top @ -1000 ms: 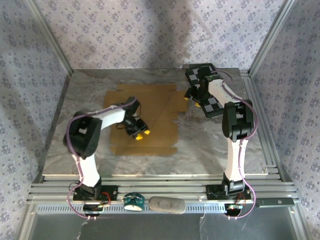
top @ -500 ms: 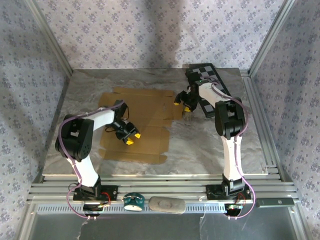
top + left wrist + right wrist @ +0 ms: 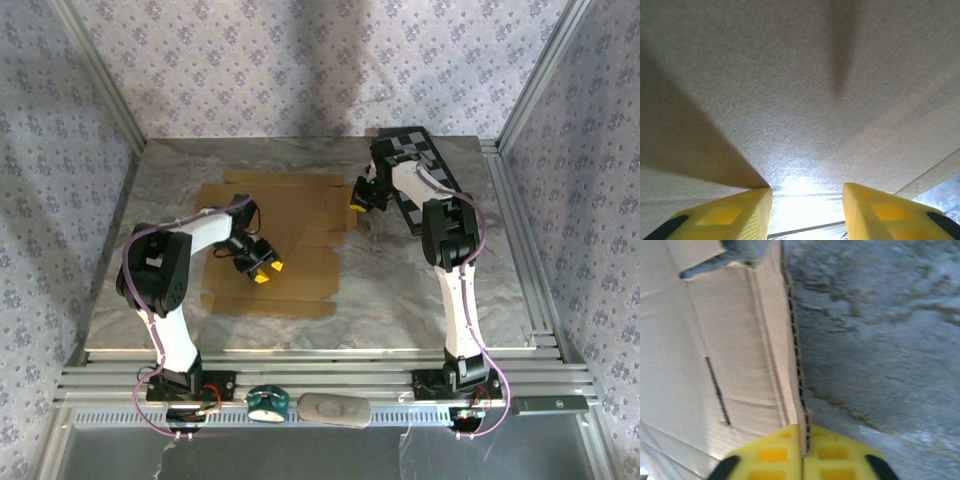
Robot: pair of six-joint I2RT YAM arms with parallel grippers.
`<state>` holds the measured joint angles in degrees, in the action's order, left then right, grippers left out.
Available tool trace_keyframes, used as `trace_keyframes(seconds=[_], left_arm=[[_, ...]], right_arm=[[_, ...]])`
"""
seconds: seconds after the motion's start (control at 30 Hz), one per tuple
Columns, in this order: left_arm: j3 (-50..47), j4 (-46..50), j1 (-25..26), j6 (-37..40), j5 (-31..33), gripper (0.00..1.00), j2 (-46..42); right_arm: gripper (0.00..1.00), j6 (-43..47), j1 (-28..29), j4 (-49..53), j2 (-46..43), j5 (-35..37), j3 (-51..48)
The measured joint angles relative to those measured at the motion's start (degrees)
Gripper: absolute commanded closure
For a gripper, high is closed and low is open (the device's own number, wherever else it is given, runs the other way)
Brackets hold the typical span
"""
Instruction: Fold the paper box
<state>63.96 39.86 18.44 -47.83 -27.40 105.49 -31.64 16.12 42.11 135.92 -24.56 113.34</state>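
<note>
1. I see the paper box (image 3: 300, 215) lying as an unfolded brown sheet on the marble table (image 3: 400, 290), left of centre, with its flaps spread out.
2. The left gripper (image 3: 265, 270) is over the near middle of the sheet. In its wrist view the yellow fingers (image 3: 725, 215) stand apart, with bare cardboard showing between them and nothing held. I cannot tell whether the tips touch the sheet.
3. The right gripper (image 3: 357, 203) is at the sheet's far right edge. In its wrist view the two fingers are pressed together on the corrugated edge of the box, which runs straight in between them, so that edge is pinched.
4. A black-and-grey checkerboard panel (image 3: 425, 150) lies at the far right of the table, partly under the right arm and near the sheet's right edge.
</note>
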Motion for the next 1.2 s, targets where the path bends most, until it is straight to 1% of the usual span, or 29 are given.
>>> trace_keyframes(seconds=[0.03,0.1,0.2,0.27,0.3,0.37,0.43,0.5,0.57,0.63,0.67,0.7,0.73,0.77,0.87,0.93,1.07,1.2], left_arm=[[0.42,-0.09,0.04,-0.17,0.57,0.57,0.0],[1.95,-0.09,0.2,-1.07,2.58,0.51,-0.2],[8.26,1.4,0.11,-4.7,5.88,0.44,-1.68],[15.28,2.16,-0.24,-7.54,7.3,0.4,-2.95],[20.61,2.58,-0.63,-9.42,7.89,0.38,-3.39],[30.08,2.56,-1.51,-12.68,8.76,0.38,-3.37],[40.87,3.37,-2.58,-16.9,9.05,0.37,-2.12],[51.58,4.76,-3.39,-21.03,9.07,0.36,1.05],[63.6,6.56,-3.67,-25.27,9.22,0.35,6.91],[75.95,8.48,-3.43,-28.17,10.21,0.31,14.38],[81.99,9.57,-3.28,-29.35,10.95,0.24,18.25],[87.41,10.32,-3.08,-30.42,11.78,0.21,21.94],[91.97,10.99,-2.97,-31.67,12.46,0.04,25.29],[95.1,12.0,-2.93,-36.2,12.09,0.01,27.85],[95.71,16.31,-2.91,-46.18,11.58,0.01,30.14],[95.41,18.69,-2.95,-50.38,11.56,0.01,30.56],[95.25,20.46,-3.43,-55.19,11.56,0.01,30.56],[94.36,20.13,-4.26,-57.27,11.54,0.01,30.56]], right_arm=[[1.0,0.72,0.48,0.0,-0.28,1.29,0.52],[1.0,2.93,1.81,-1.25,-2.36,5.73,-0.87],[1.0,7.04,4.22,-6.01,-10.4,12.41,-8.94],[1.0,9.64,5.51,-9.7,-16.7,14.91,-13.51],[1.0,11.17,6.03,-12.11,-19.93,15.78,-15.32],[1.0,13.84,6.32,-17.27,-25.31,17.07,-17.66],[1.0,17.0,6.25,-24.52,-30.36,17.99,-21.24],[1.0,19.76,6.29,-30.08,-33.92,18.69,-24.52],[1.0,22.71,6.8,-34.53,-35.95,19.28,-26.91],[1.0,24.96,7.45,-37.59,-36.3,19.5,-28.35],[1.0,25.97,7.78,-39.04,-36.3,19.69,-29.16],[1.0,26.8,8.02,-40.06,-36.3,19.93,-30.03],[1.0,27.69,8.31,-40.98,-36.3,20.13,-31.12],[1.0,28.57,8.59,-41.57,-36.3,20.46,-32.11],[1.0,30.73,9.07,-42.38,-36.33,21.66,-33.97],[1.0,31.87,9.27,-43.23,-36.52,22.36,-34.69],[1.0,34.91,9.9,-45.27,-37.83,23.45,-36.2],[1.0,38.77,12.09,-46.69,-38.82,25.29,-36.63]])
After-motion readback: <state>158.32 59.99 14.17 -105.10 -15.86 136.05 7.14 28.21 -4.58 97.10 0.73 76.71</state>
